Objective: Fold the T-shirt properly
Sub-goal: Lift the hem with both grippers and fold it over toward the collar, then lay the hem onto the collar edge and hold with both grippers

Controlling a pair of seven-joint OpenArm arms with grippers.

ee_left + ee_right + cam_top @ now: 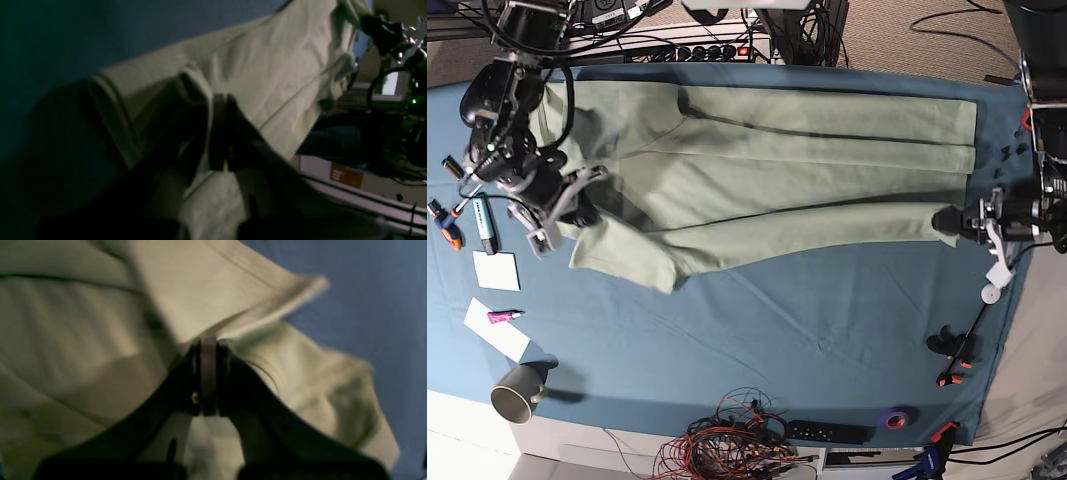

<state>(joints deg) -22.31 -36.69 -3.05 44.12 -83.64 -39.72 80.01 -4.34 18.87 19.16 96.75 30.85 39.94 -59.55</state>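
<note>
Covering the table, teal cloth (pixel 757 330), both grippers clamped on T-shirt (pixel 807 170) edges

A robotics lab: cable tangle (pixel 727 440), power strip (pixel 827 432), clamps (pixel 952 350).

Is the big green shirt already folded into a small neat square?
No, the pale sage-green knit T-shirt lies stretched long across the teal-blue table cloth, with one sleeve sticking out.
</note>
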